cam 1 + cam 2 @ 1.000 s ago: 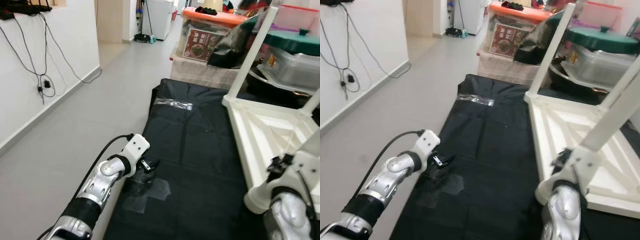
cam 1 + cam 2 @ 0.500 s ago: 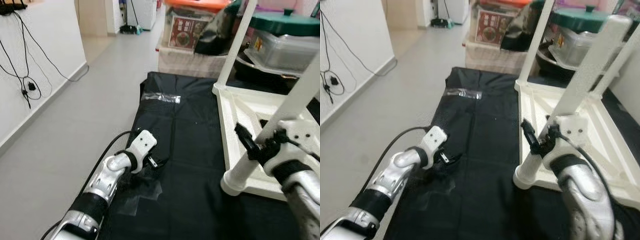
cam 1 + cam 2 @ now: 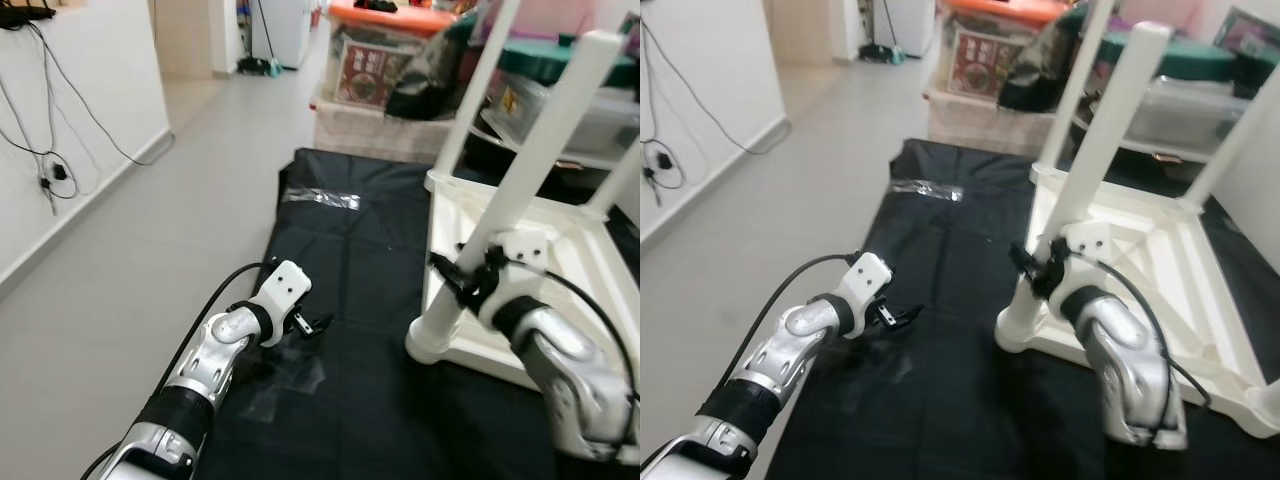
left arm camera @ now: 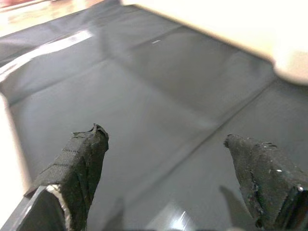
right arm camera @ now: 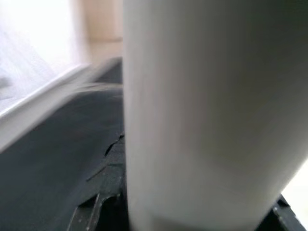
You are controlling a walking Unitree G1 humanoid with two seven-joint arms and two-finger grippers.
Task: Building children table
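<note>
While the white table (image 3: pixel 520 260) lies upside down on the black sheet (image 3: pixel 370 270) at centre right of the frame, we count at least three legs already standing up from its corners, so assembly looks well along. Our right gripper (image 3: pixel 463 280) sits against the near leg (image 3: pixel 500 210) low down; in the right wrist view the leg stands between its fingers, though we cannot tell if they clamp it. Our left gripper (image 4: pixel 166 154) hovers spread and empty over the sheet, lower left of centre. Probably left: tightening this leg, then flipping the table.
</note>
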